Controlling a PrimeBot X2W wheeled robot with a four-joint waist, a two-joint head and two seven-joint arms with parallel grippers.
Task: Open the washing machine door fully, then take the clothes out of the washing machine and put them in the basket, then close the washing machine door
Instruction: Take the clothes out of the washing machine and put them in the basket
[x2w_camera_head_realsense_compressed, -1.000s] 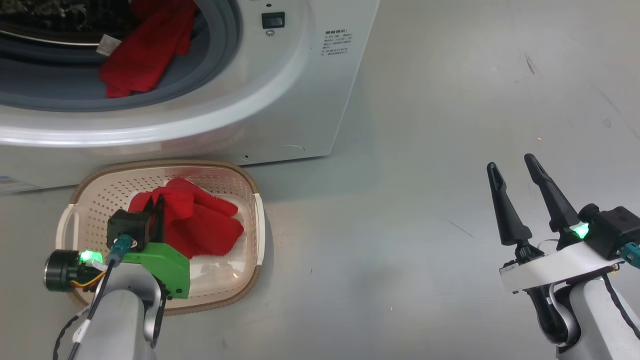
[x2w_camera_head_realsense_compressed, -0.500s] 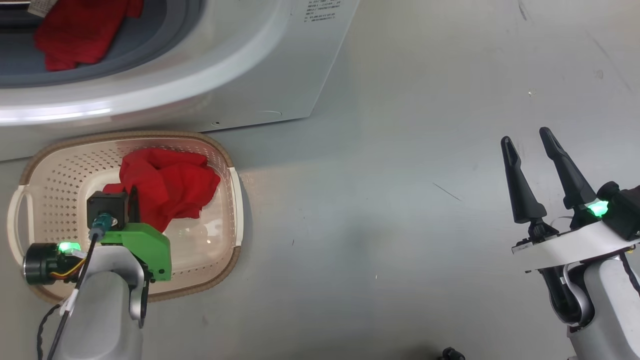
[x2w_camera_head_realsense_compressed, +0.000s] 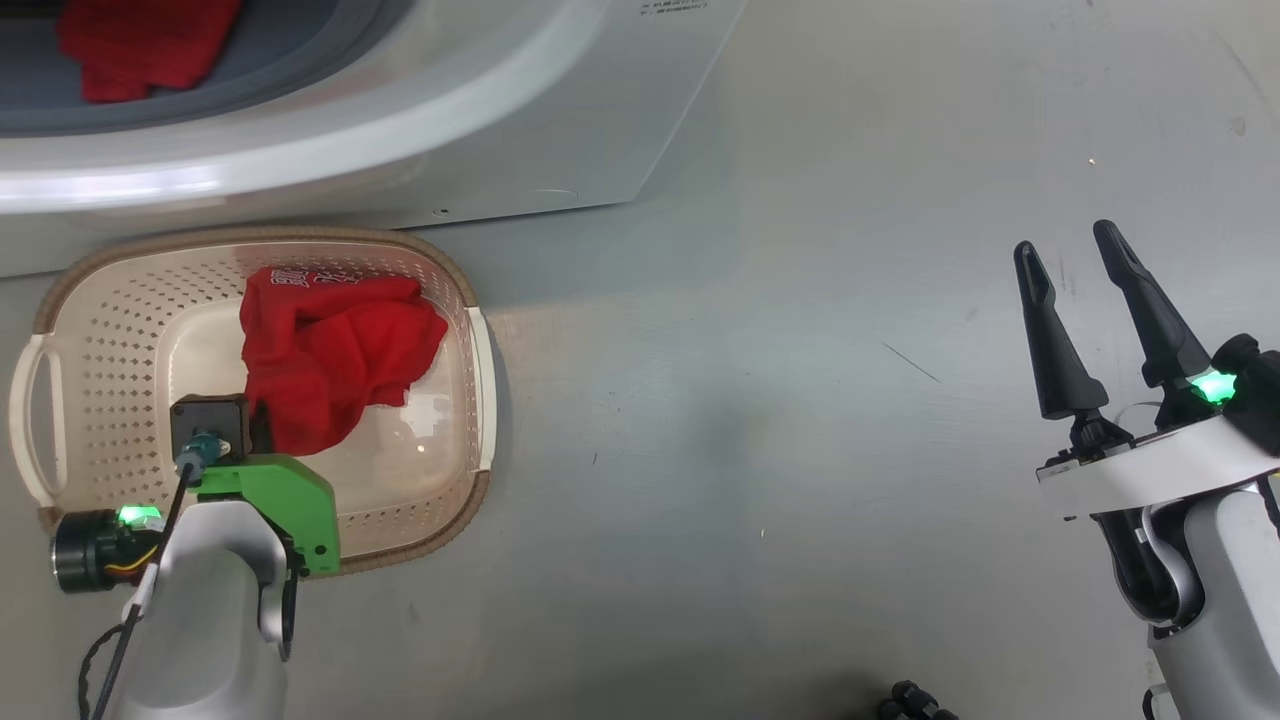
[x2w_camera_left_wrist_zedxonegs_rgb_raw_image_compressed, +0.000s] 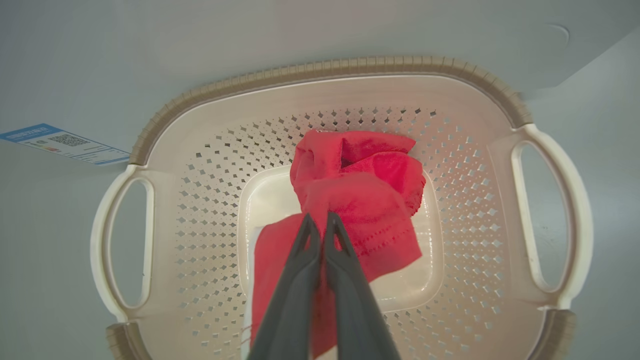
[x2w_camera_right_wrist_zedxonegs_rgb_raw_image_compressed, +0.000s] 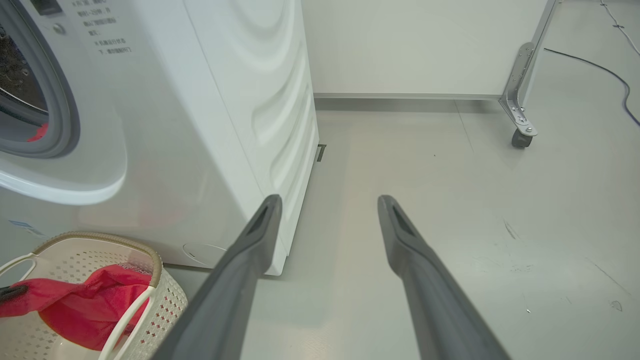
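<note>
Unloading under way: the robot's left hand (x2w_camera_left_wrist_zedxonegs_rgb_raw_image_compressed: 320, 220), pinched tight on a bright red fabric garment (x2w_camera_left_wrist_zedxonegs_rgb_raw_image_compressed: 360, 185), hangs over the cream perforated plastic basket (x2w_camera_left_wrist_zedxonegs_rgb_raw_image_compressed: 350, 65) on the smooth grey floor (x2w_camera_head_realsense_compressed: 800, 450), at the foot of the big white front-loading washing machine (x2w_camera_head_realsense_compressed: 560, 130). Letting go looks next, then a reach for the second red garment (x2w_camera_head_realsense_compressed: 140, 45) at the drum mouth. The right hand (x2w_camera_head_realsense_compressed: 1065, 242) hovers spread wide and empty, with a pale wall (x2w_camera_right_wrist_zedxonegs_rgb_raw_image_compressed: 400, 45) beyond.

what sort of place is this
Likely a lab or test room set up for laundry: a washer, a basket of red clothes on a bare grey floor, and a wheeled metal frame.
</note>
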